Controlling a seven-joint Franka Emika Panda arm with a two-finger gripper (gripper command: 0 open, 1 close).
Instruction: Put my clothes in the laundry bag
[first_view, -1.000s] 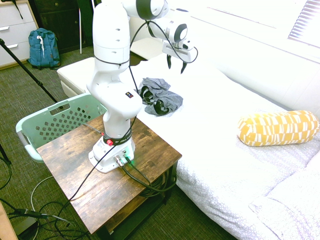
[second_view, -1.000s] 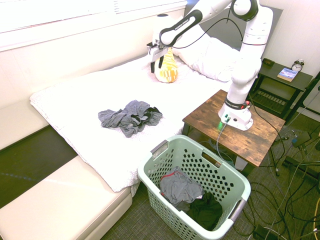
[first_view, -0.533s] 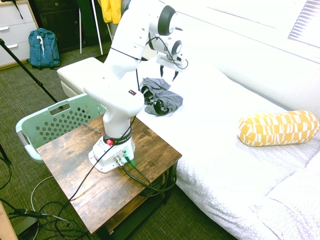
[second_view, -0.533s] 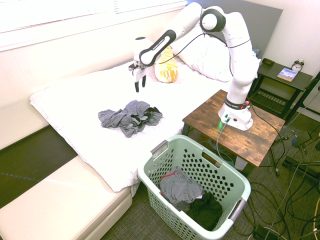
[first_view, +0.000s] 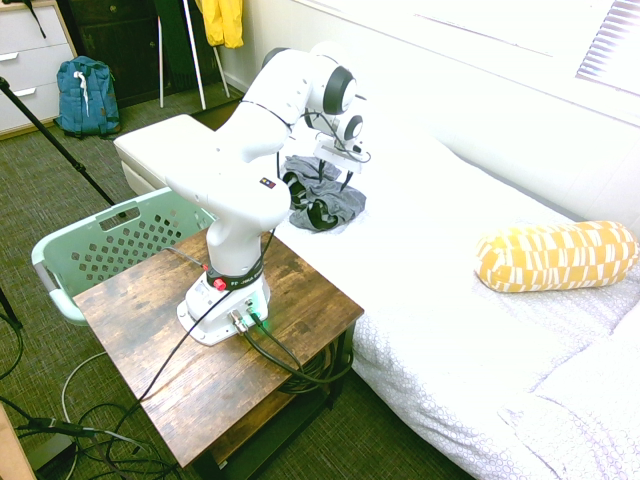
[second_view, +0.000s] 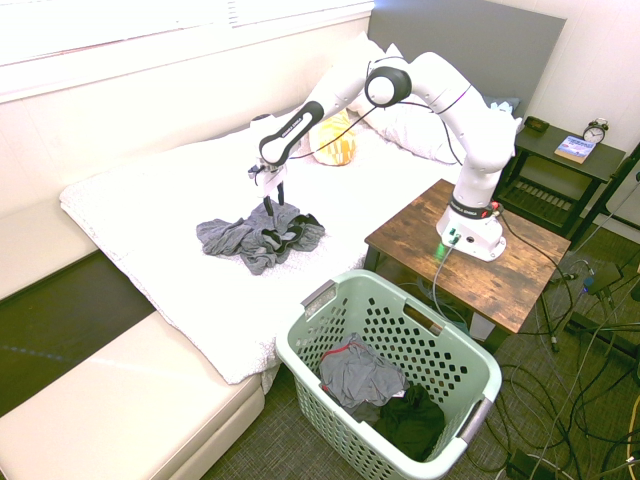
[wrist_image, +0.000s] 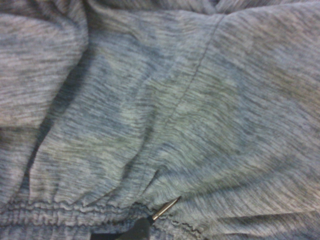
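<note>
The clothes (first_view: 322, 198) (second_view: 255, 236) lie as a crumpled grey bundle with black bands on the white bed. My gripper (first_view: 335, 178) (second_view: 273, 203) points down at the bundle's far edge. It is open, with its fingertips at or just touching the fabric and nothing gripped. Heathered grey fabric (wrist_image: 165, 115) with a seam and a gathered waistband fills the wrist view. The laundry bag, a mint-green holed basket (second_view: 312, 343) (first_view: 60, 250), stands on the floor by the bed's near edge. It holds a grey garment (second_view: 358, 376) and a dark one (second_view: 410, 420).
A yellow-and-white bolster pillow (first_view: 555, 255) (second_view: 336, 142) lies further up the bed. The arm stands on a wooden side table (first_view: 290, 330) (second_view: 505, 275) between basket and bed. A white bench (first_view: 160, 145) (second_view: 120, 420) adjoins the bed's foot. A teal backpack (first_view: 85, 95) leans against drawers.
The arm has swung from high over the bed near the pillow, toward the bed's foot and down onto the clothes. The gripper stayed open.
</note>
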